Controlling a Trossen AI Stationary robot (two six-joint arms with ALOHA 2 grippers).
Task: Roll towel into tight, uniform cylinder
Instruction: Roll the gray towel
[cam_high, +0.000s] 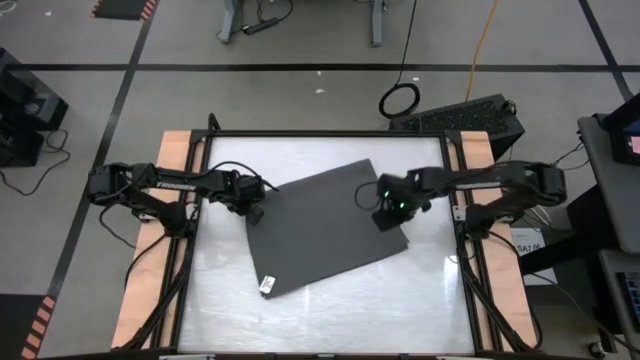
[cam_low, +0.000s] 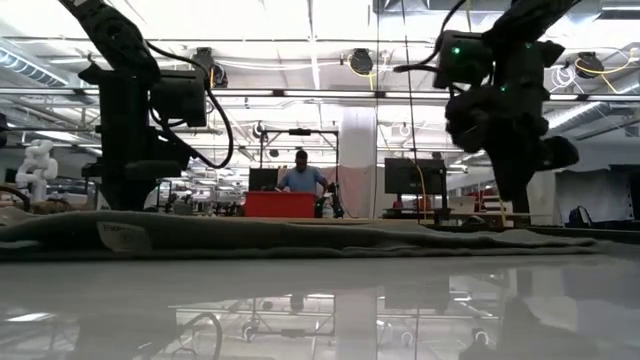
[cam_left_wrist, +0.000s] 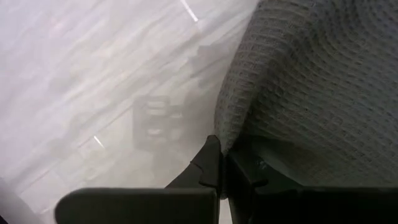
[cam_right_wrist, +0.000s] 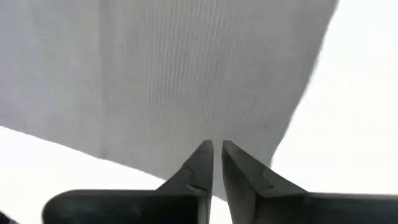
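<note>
The dark charcoal-grey towel (cam_high: 325, 228) lies spread flat and askew on the table, with its small white tag (cam_high: 267, 285) at the near corner. My left gripper (cam_high: 252, 203) is down at the towel's left edge and shut on it; the same edge shows in the left wrist view (cam_left_wrist: 221, 163). My right gripper (cam_high: 385, 212) stands over the towel's right part with its fingers (cam_right_wrist: 217, 155) nearly together and nothing between them. In the low view the towel (cam_low: 300, 235) is a low flat band. My left gripper has its two fingers closed at the towel's left edge (cam_left_wrist: 219, 138), near a corner, coming from above and from the table's left. The cloth is pinched between the fingertips there and bunched up a little off the table. One layer or several, I cannot tell. My right gripper points down over the towel; whether it touches the cloth, I cannot tell.
The glossy white tabletop (cam_high: 330, 320) lies bare around the towel, bounded by a dark frame and wooden side boards (cam_high: 150, 280). Beyond the table the low view shows a person (cam_low: 302, 175) far off in the room.
</note>
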